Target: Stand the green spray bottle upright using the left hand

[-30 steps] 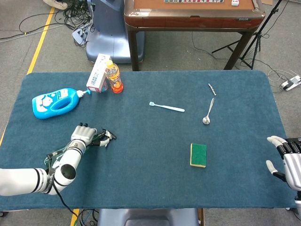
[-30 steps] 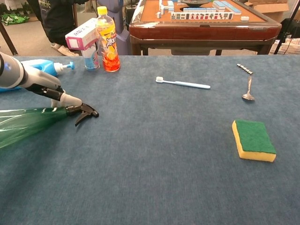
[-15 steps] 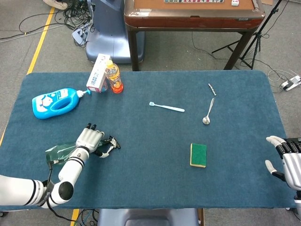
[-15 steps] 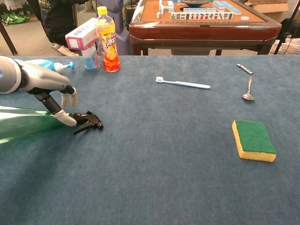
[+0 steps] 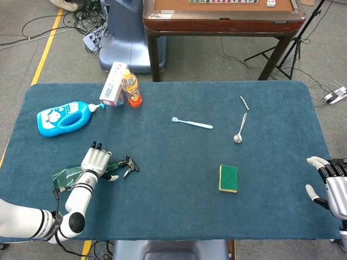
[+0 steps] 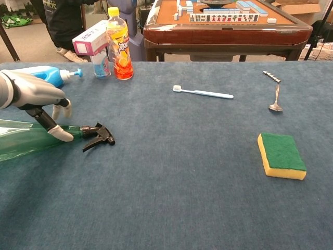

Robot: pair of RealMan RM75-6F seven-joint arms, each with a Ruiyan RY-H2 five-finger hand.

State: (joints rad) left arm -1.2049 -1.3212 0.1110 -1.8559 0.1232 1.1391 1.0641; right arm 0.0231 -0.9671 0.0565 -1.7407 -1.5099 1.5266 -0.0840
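The green spray bottle [image 5: 65,177] lies on its side at the table's left, its black trigger head [image 5: 129,166] pointing right. In the chest view the translucent green body [image 6: 23,139] runs off the left edge and the trigger head [image 6: 98,137] rests on the cloth. My left hand [image 5: 96,162] hovers over the bottle's shoulder with its fingers spread. One fingertip [image 6: 61,135] touches the bottle just behind the neck, and nothing is clasped. My right hand [image 5: 328,186] sits at the table's right edge, fingers apart and holding nothing.
A blue detergent bottle [image 5: 62,118] lies at the far left. An orange drink bottle [image 5: 130,88] and a box [image 5: 113,84] stand at the back. A toothbrush [image 5: 192,123], spoon [image 5: 239,130] and green-yellow sponge [image 5: 228,178] lie further right.
My left hand drew back from the trigger head toward the bottle's shoulder and opened its fingers. The bottle shifted slightly right and settled flat. The right hand stayed put.
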